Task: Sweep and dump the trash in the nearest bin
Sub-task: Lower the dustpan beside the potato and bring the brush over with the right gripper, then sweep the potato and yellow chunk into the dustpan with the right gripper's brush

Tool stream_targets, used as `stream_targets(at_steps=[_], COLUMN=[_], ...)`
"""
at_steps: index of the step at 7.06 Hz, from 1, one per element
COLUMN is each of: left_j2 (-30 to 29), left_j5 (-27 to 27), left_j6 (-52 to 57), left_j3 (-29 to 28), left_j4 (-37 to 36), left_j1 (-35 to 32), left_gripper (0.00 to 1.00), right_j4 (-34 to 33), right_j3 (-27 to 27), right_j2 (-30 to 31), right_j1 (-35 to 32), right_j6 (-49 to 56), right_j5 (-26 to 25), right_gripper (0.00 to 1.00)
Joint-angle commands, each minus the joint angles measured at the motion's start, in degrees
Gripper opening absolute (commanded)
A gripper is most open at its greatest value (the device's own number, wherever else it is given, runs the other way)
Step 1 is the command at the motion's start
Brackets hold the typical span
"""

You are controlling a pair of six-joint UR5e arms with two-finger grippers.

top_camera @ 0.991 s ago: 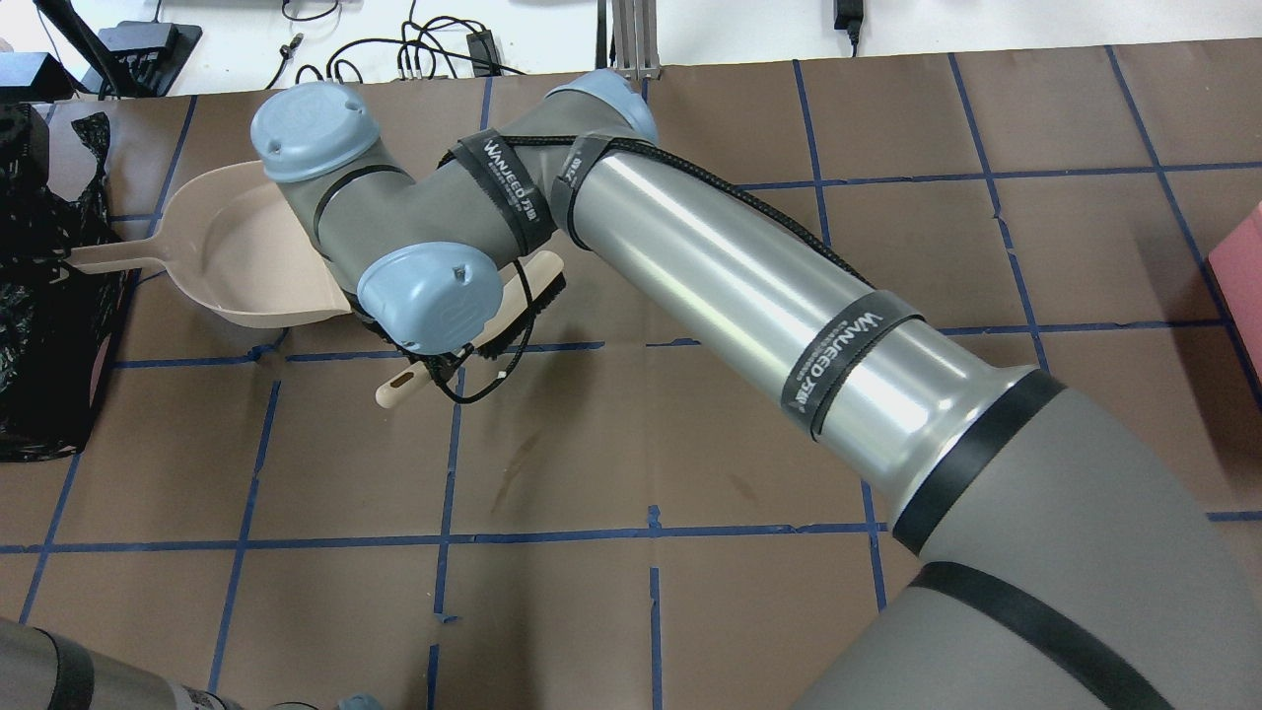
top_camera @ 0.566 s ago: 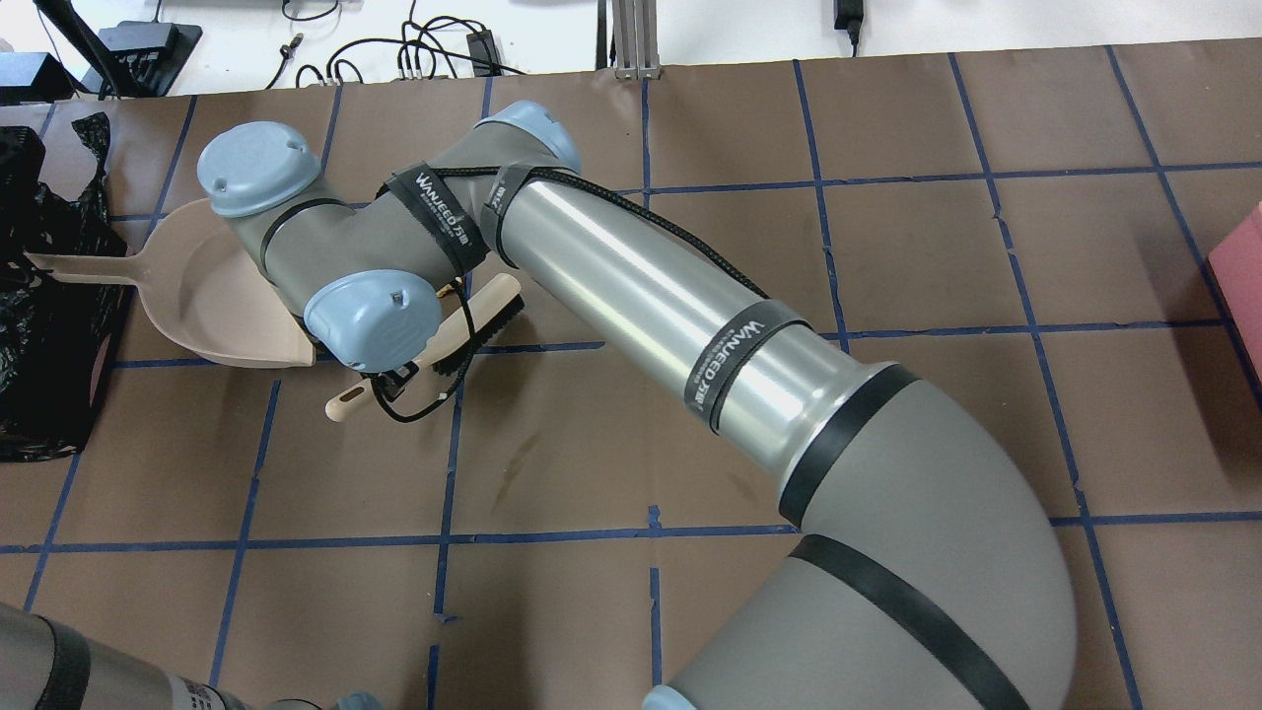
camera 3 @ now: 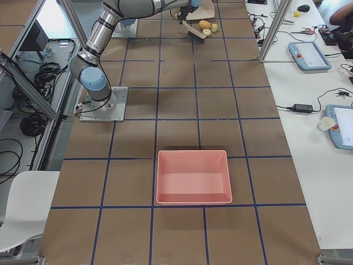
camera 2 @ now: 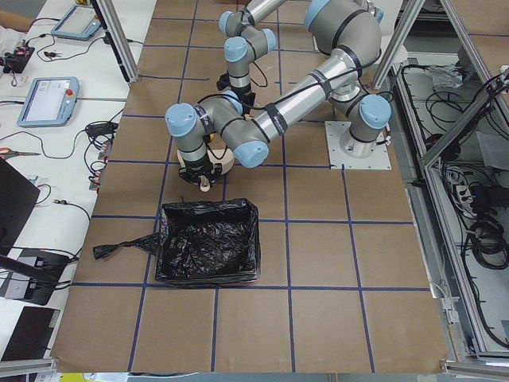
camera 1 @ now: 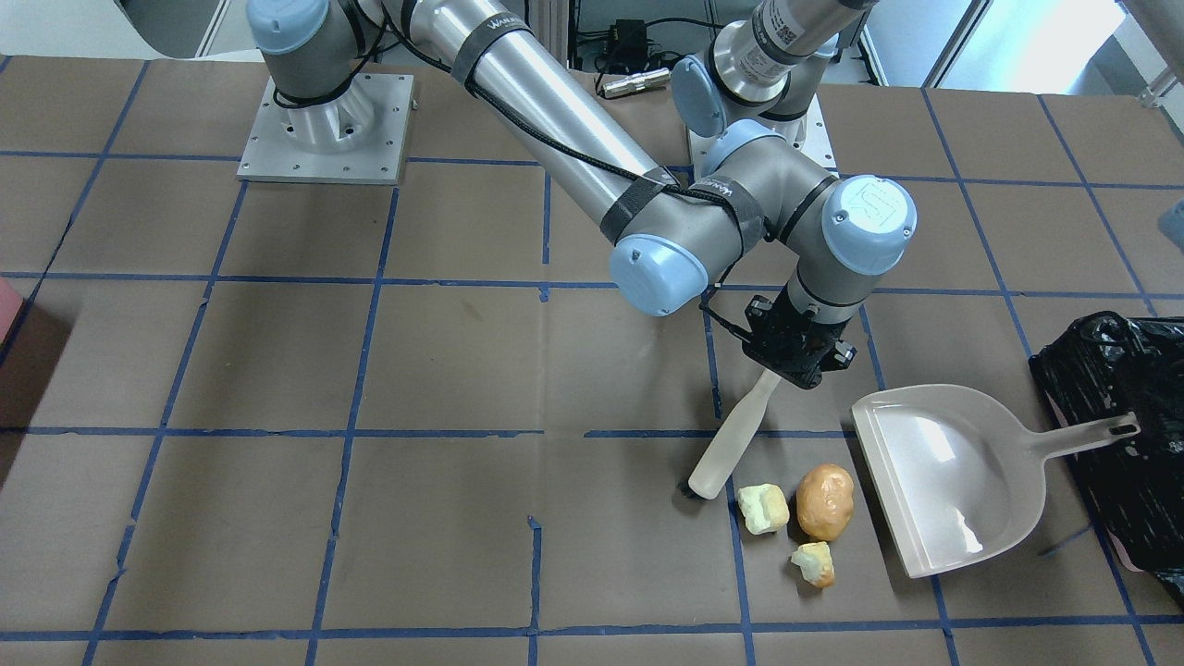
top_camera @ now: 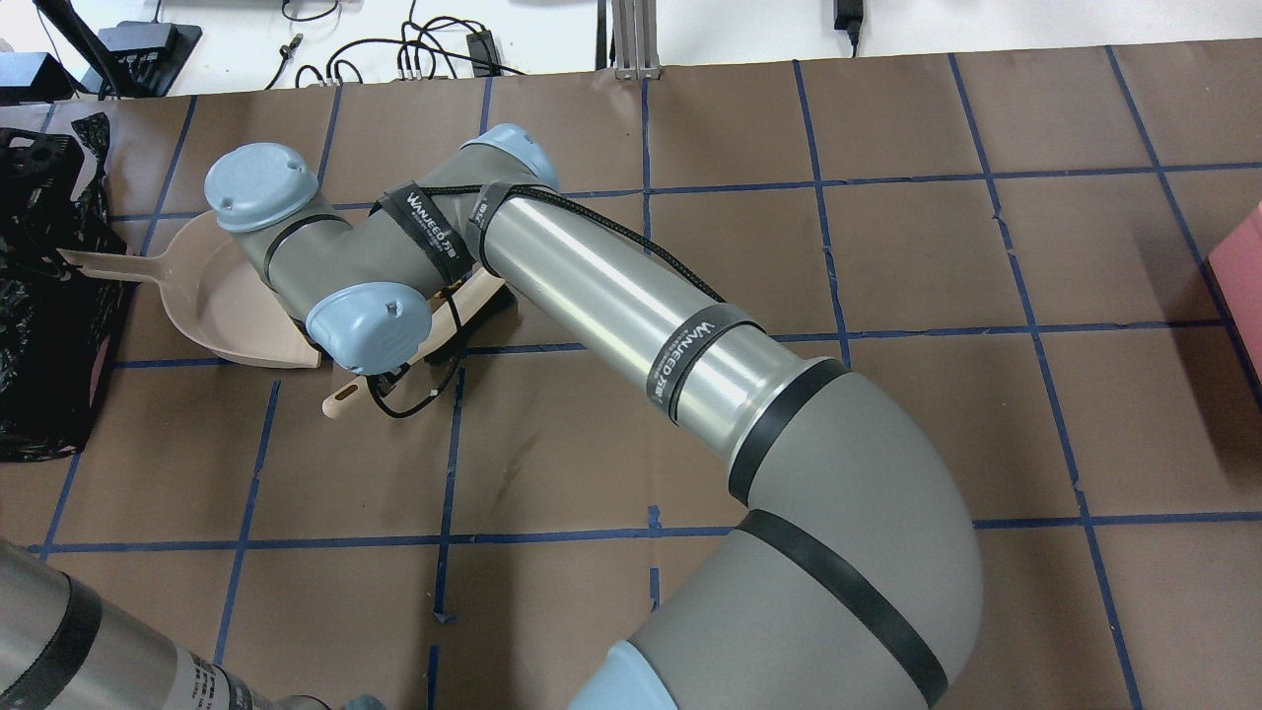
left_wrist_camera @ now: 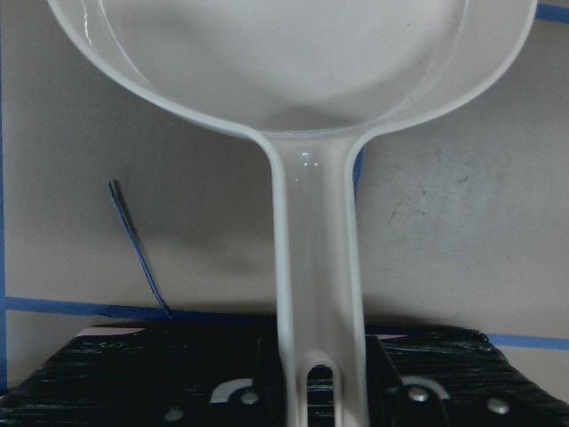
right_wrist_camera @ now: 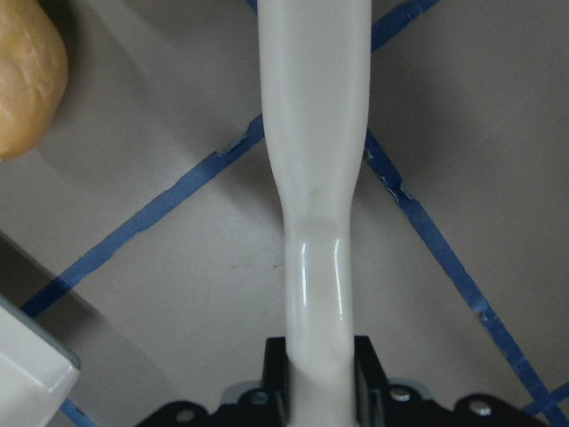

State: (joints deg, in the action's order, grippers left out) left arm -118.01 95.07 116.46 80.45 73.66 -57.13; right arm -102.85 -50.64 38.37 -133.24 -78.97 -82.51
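Observation:
The trash lies in the front-facing view: a brown-orange oval lump (camera 1: 825, 501) and two pale yellow-green chunks (camera 1: 763, 509) (camera 1: 814, 564). They sit between the brush head (camera 1: 703, 486) and the open edge of the empty beige dustpan (camera 1: 953, 481). My right gripper (camera 1: 786, 365) (right_wrist_camera: 320, 365) is shut on the brush handle (right_wrist_camera: 316, 178). My left gripper (left_wrist_camera: 320, 382) is shut on the dustpan handle (left_wrist_camera: 311, 267), over the edge of the black bag. The bin (camera 2: 208, 247) (camera 1: 1105, 361) stands just past the handle. In the overhead view my right arm hides the trash.
A pink bagless container (camera 3: 193, 176) stands at the table's other end and shows at the overhead view's right edge (top_camera: 1244, 266). My right forearm (top_camera: 592, 286) stretches low across the table's middle. The brown paper table top (camera 1: 277, 370) carries a blue tape grid.
My right wrist has swung left with the brush, which now lies closer to the dustpan. The dustpan has shifted a little left toward the bin.

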Motion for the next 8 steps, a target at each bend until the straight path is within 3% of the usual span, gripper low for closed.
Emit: stream_targets(at_steps=[1,8], left_j2=[-1.0,-1.7], left_j5=[-1.8,-1.8], left_j6=[-5.0,-3.5], left_j3=[1.0,2.1], left_j4=[-0.7,-1.8], left_j1=[-2.6,-2.8], left_gripper=[0.04,0.04], right_j4=[-2.8,-10.0], right_j3=[0.3,0.3], right_j2=[-1.0,-2.2], right_j1=[0.2,1.3], right_j6=[2.1,11.6], right_j5=[-0.2,0.1], right_gripper=[0.0,0.0])
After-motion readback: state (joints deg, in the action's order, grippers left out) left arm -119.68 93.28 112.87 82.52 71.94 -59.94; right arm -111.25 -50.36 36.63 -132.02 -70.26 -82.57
